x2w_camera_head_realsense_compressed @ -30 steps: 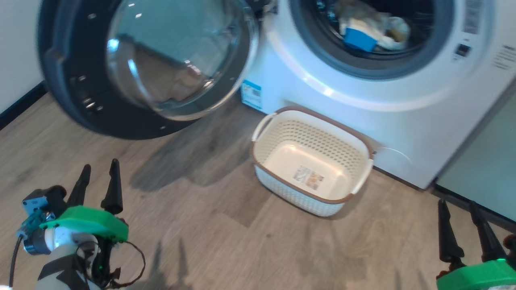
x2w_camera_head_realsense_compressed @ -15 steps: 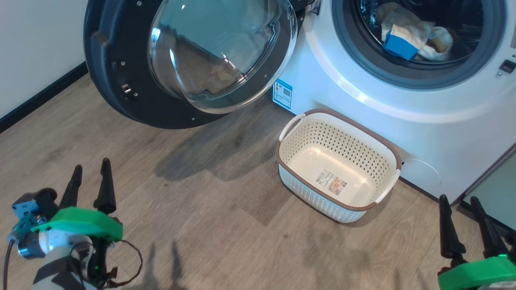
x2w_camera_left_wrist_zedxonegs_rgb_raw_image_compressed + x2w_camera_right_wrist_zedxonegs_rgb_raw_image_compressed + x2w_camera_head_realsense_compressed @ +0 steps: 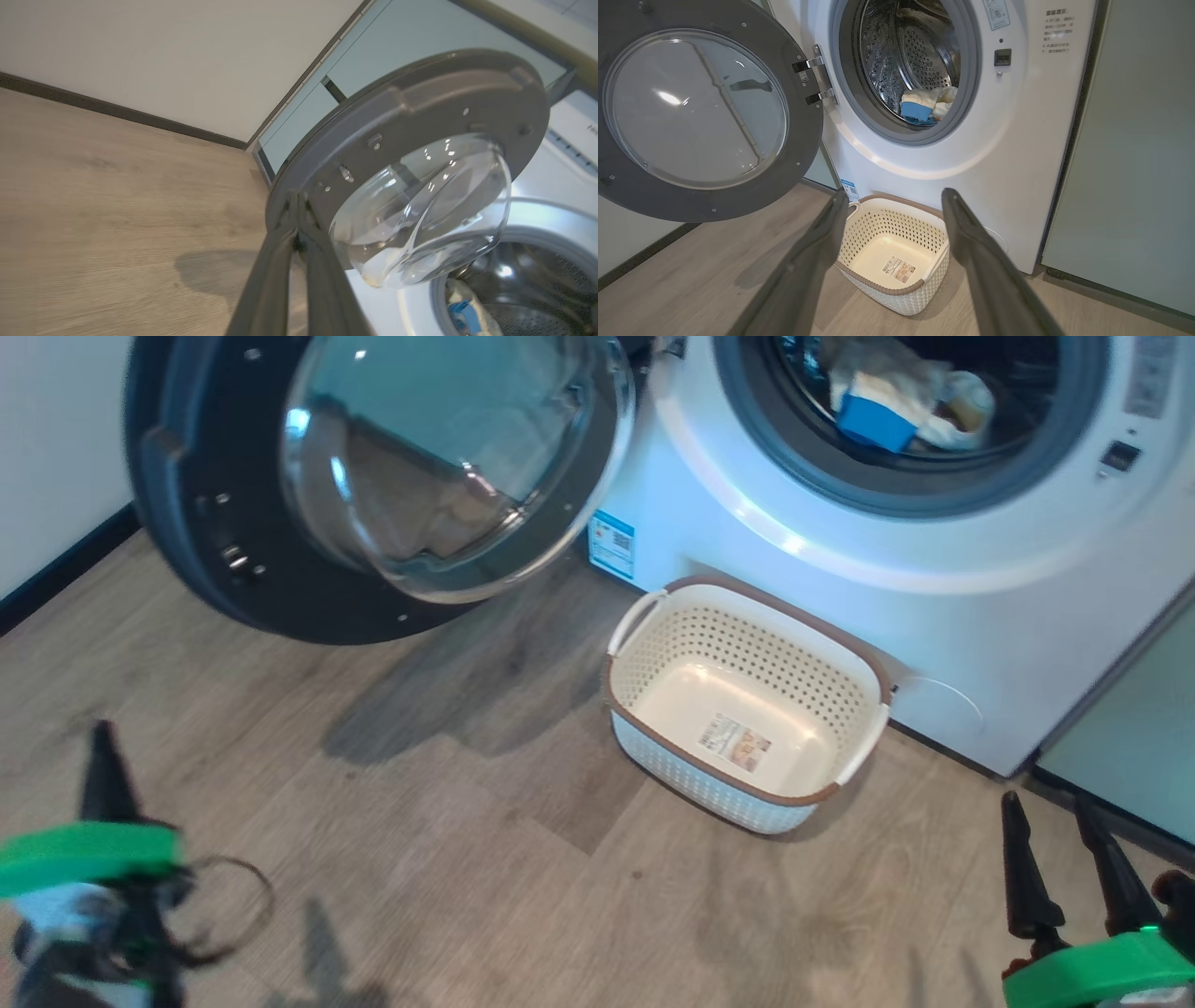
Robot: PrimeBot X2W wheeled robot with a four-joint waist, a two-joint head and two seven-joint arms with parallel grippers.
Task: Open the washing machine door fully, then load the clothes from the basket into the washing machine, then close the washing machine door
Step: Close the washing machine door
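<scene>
From the head we see the washing machine door (image 3: 383,490) swung wide to the left, the clothes (image 3: 896,401) lying inside the washing machine (image 3: 840,569), and the basket (image 3: 747,635) on the floor (image 3: 467,877) just before it, with our left gripper (image 3: 103,770) at the lower left and our right gripper (image 3: 1045,801) spread at the lower right. Our left wrist view shows that gripper's fingers (image 3: 275,261) pressed together on nothing, their tips in line with the door's dark rim. Our right wrist view shows its fingers (image 3: 808,261) wide apart and empty, framing the basket.

- We see the washing machine (image 3: 794,588) white, grey-ringed.
- We see the washing machine door (image 3: 182,537) glossy black.
- Basket (image 3: 728,644): cream, perforated, brown-rimmed.
- Clothes (image 3: 920,383): pale yellow, blue patch.
</scene>
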